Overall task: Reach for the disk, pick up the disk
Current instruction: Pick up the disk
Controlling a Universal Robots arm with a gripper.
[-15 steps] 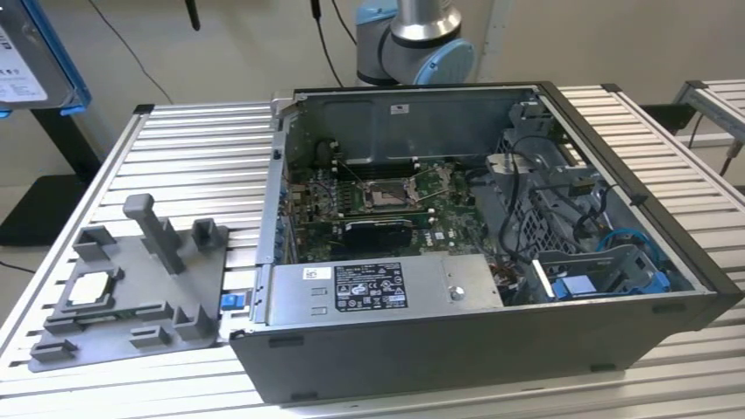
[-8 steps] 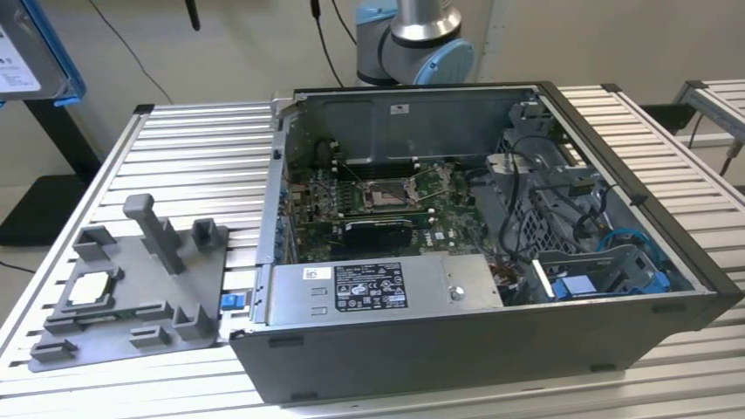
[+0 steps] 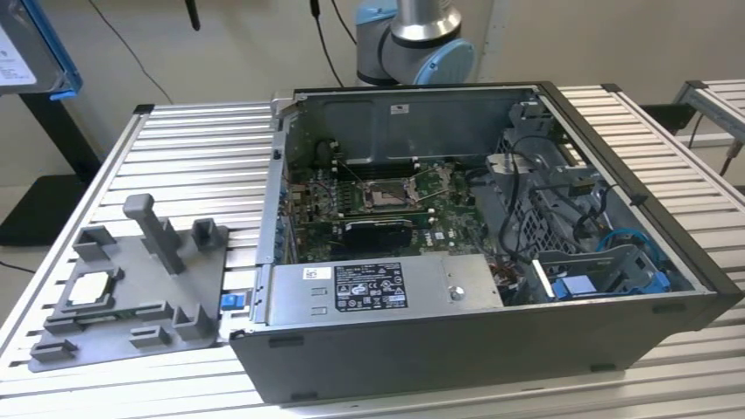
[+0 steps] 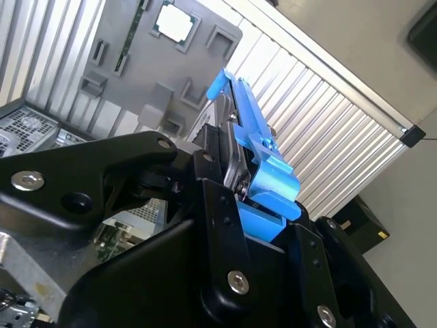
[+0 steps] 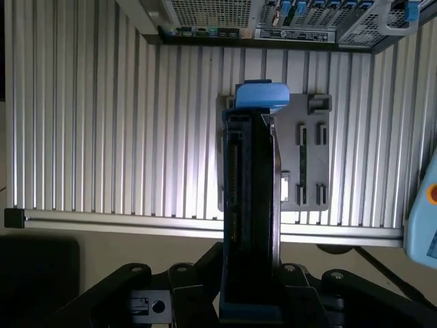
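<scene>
The disk (image 4: 263,157) stands on edge between my black fingers, its bright blue frame and metal side showing in the second wrist view. My gripper (image 4: 232,181) is shut on it, high above the slatted table. In the first wrist view the disk (image 5: 259,97) is seen edge-on, with its blue tab over the grey fixture below. A white label with a blue edge at the exterior view's upper left looks like the same disk (image 3: 30,52), lifted well off the table.
An open computer case (image 3: 466,349) with a large grey metal box (image 3: 372,288) fills the table's middle and right. A grey fixture (image 3: 128,288) holding a small square chip (image 3: 91,288) lies on the exterior view's left. A black stand base (image 3: 35,209) sits on the floor beyond the table edge.
</scene>
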